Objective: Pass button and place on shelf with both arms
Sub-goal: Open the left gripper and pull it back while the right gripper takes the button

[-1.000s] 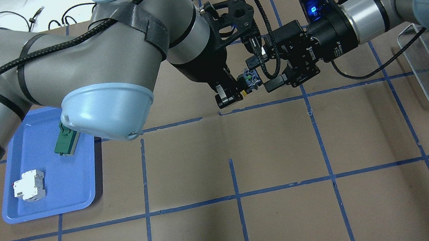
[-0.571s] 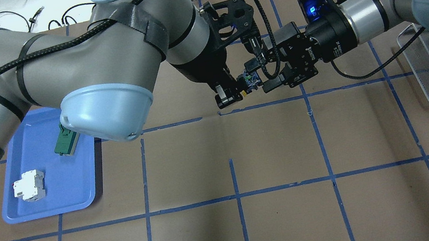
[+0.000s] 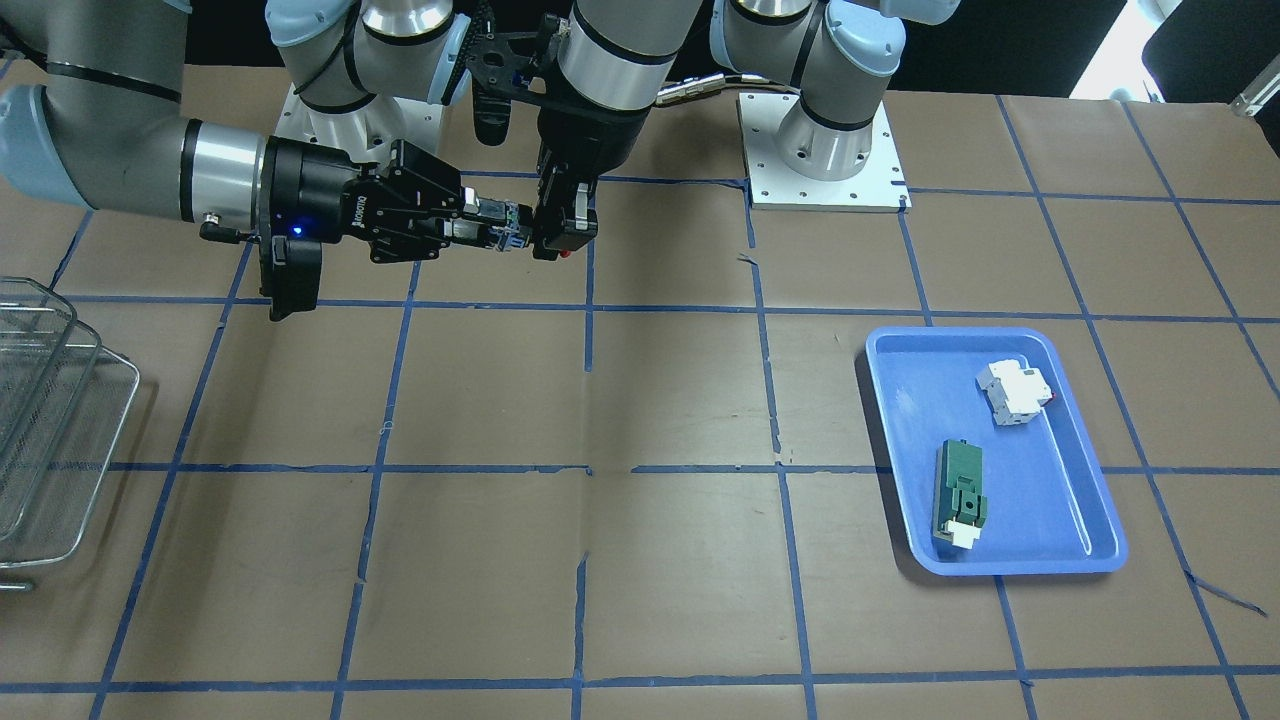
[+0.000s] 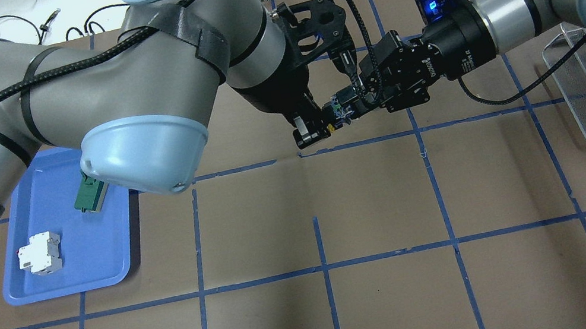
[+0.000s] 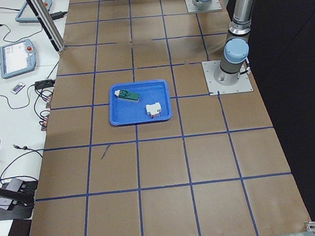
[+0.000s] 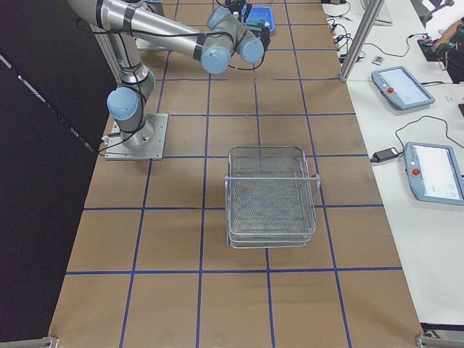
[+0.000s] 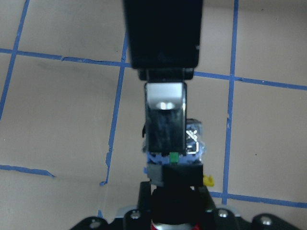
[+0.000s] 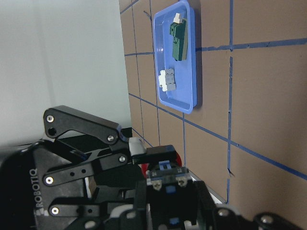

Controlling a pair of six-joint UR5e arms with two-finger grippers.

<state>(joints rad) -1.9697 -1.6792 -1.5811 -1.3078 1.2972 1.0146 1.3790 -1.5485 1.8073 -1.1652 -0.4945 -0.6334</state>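
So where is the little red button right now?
In the upper middle of the overhead view, the button is in mid-air, held between the left hand and the right hand, well left of the shelf.

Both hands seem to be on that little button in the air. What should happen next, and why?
Probably the left hand should open. Both it and the right hand look closed on the button in mid-air, and the shelf stands on the right arm's side.
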